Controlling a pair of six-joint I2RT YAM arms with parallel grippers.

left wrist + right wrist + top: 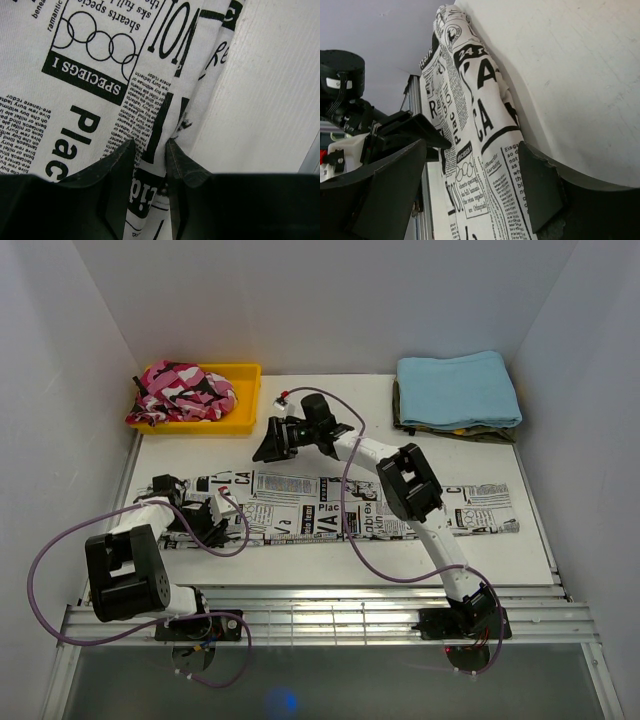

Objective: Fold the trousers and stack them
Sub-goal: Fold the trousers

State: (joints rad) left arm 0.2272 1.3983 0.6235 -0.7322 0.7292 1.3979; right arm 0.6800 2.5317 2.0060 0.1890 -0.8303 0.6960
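Trousers (380, 508) lie flat; left gripper (151, 145) is part open at their edge, right gripper (472, 145) hovers open.

the trousers (290, 505) are white, printed all over in black newspaper style: fine columns of text, bold headlines, boxed panels and a row of linked rings. the garment (185, 392) at the back left is pink camouflage, patched with white and black. the tray (248, 390) under it is bright yellow. the folded cloth (457, 388) at the back right is plain light blue, and the cloth beneath it (420, 427) is dark olive. the table (470, 465) is plain white. the left gripper (150, 150) and the right gripper (472, 150) are matt black. the cables (400, 580) are purple.
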